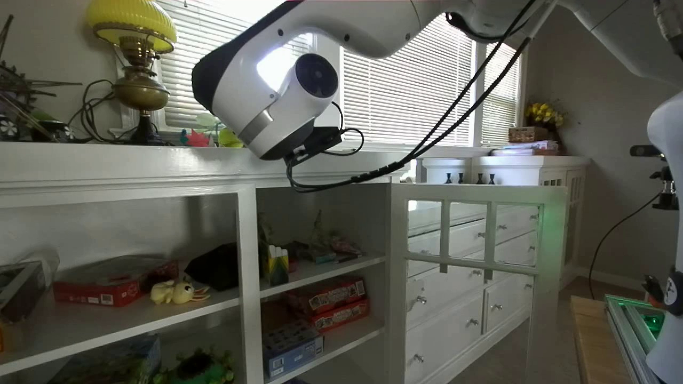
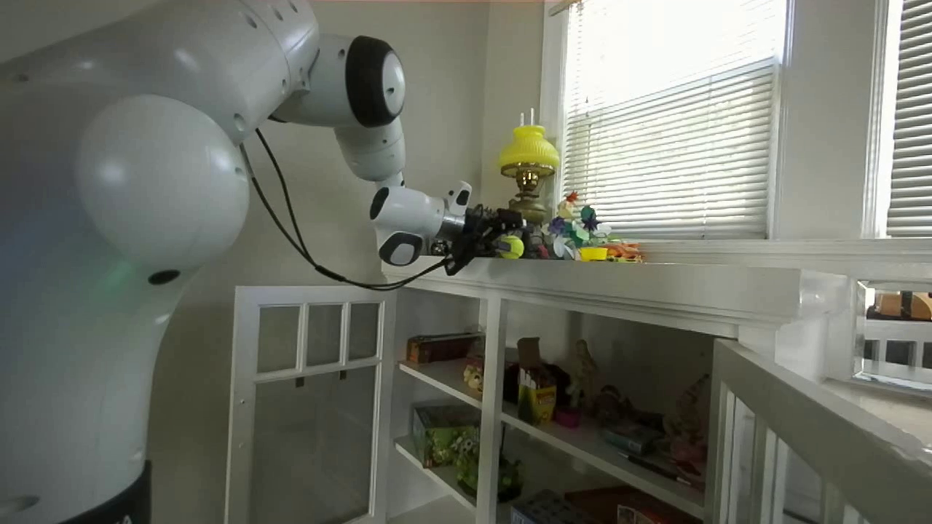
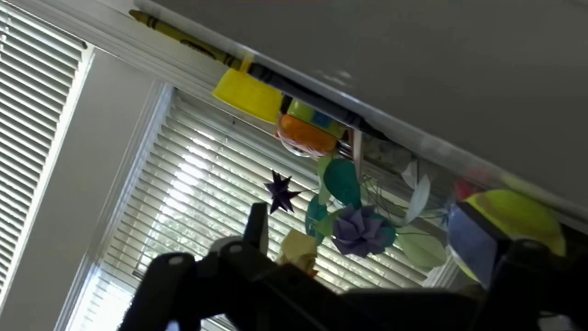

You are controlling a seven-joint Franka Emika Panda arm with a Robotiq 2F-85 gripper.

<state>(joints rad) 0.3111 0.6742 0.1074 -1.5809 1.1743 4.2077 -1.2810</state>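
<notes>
In an exterior view my arm [image 1: 240, 101] slants toward the surface [image 1: 106, 160], hiding my jaws. In an exterior view they sit low, presumably to match the ball [image 2: 514, 247], which seems borne by the surface beside them. In the wrist view they stand wide, holding nothing; paper flowers [image 3: 360, 230] show beyond the gap, the ball partly behind one jaw.

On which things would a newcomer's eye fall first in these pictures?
Probably it falls on the large white robot arm, stretched toward the white ledge in both exterior views. Next comes the brass-coloured lamp with a ribbed bright-yellow shade, standing upright on that ledge. Third is the purple, pointed-petalled, seemingly paper flower, which the wrist view shows beyond the open end effector.
</notes>
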